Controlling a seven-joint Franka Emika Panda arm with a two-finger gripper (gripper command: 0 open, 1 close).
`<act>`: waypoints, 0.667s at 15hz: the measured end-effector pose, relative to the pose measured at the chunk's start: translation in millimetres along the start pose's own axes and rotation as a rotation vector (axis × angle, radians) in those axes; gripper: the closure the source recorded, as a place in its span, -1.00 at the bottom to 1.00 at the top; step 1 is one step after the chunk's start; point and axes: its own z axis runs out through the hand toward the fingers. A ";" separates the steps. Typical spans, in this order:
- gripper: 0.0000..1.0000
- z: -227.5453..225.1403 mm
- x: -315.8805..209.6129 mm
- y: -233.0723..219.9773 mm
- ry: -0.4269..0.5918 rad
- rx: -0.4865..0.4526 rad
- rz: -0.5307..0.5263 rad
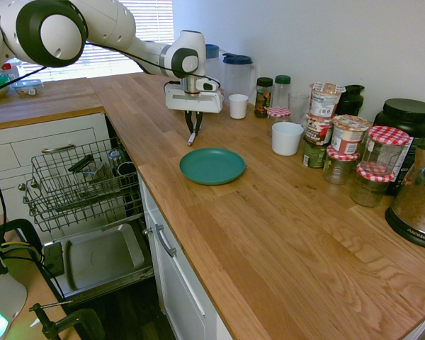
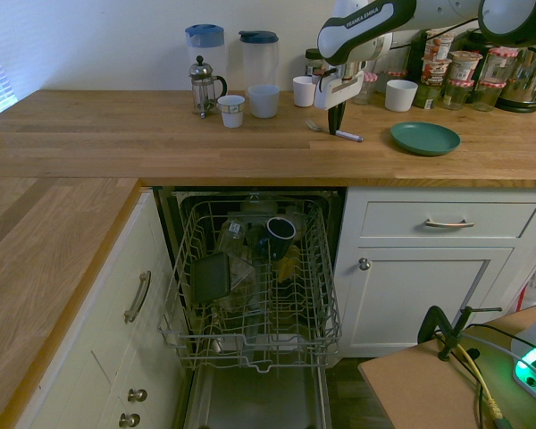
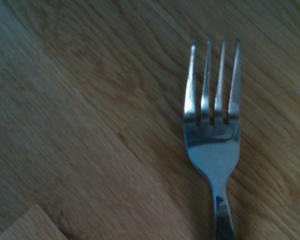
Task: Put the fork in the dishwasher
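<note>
First exterior view: the fork lies on the wooden counter, upper centre of the frame, just beyond the teal plate. The gripper is clenched on its handle. The step in hand looks like the grasp; next calls for a straight lift, then a carry to the dishwasher at left, its rack pulled out.
</note>
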 end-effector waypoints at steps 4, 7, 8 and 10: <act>1.00 -5.6 1.1 10.4 -0.028 -0.015 0.146; 1.00 -40.9 -7.0 -0.2 -0.007 0.000 0.299; 1.00 -56.3 -13.9 -5.3 -0.002 0.004 0.354; 1.00 -79.8 -35.5 -19.0 0.008 0.008 0.458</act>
